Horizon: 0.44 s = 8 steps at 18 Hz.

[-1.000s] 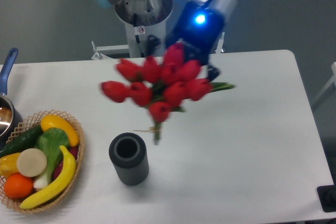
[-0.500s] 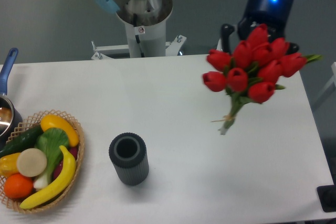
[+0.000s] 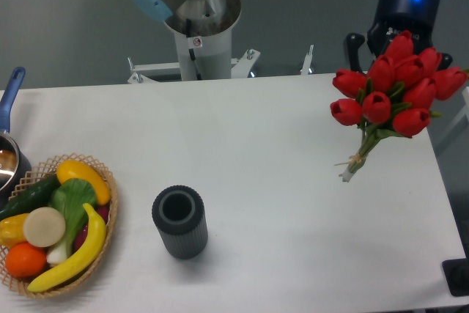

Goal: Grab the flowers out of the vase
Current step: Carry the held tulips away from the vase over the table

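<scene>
Carried rightward since the earlier frames, your flowers (image 3: pixel 392 94) now hang over the table's (image 3: pixel 278 181) right edge, well apart from the vase (image 3: pixel 179 221); gripper (image 3: pixel 396 43) evidently clamps them, jaws hidden

You are looking down on a white worktop (image 3: pixel 242 181) with rounded corners; it fills most of the view. Its surface is matte and evenly lit, and objects on it cast only soft, short shadows. Behind the worktop you see a plain grey-blue wall or floor area (image 3: pixel 66 20); which of the two cannot be told. Along the far edge a white metal bracket frame (image 3: pixel 220 70) stands just behind the worktop. At the right edge a pale bar (image 3: pixel 456 124) runs diagonally beside the worktop. A small black block (image 3: pixel 457 278) sits at the lower right corner.
</scene>
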Available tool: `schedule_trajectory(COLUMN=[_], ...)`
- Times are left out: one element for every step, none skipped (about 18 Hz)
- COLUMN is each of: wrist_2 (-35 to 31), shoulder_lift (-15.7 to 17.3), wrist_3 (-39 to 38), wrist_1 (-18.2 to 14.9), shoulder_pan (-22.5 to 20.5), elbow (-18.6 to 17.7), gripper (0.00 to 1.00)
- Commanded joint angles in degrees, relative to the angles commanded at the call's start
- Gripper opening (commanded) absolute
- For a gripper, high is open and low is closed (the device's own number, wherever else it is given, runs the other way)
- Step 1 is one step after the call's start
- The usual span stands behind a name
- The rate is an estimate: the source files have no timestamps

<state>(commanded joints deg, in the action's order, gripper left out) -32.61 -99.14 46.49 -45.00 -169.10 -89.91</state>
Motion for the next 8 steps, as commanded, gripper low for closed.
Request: schedule_trajectory(wrist_2=[0.0, 0.0, -0.09, -0.09, -0.09, -0.09, 0.0, -0.09], shoulder_lift=[0.0, 0.0, 0.0, -0.09, -0.09, -0.09, -0.09, -0.09], wrist_3=[0.0, 0.0, 0.0, 0.0, 0.0, 0.09, 0.18, 0.18], wrist_1=[0.0, 0.0, 0.09, 0.09, 0.09, 0.09, 0.09, 0.09], shoulder_pan=[-0.09, -0.09, 0.0, 0.09, 0.09, 0.0, 0.0, 0.09], elbow=[-0.26, -0.27, -0.35, -0.44, -0.44, -0.44, -0.53, -0.53], gripper=[0.46, 0.46, 0.46, 0.46, 0.46, 0.46, 0.46, 0.46])
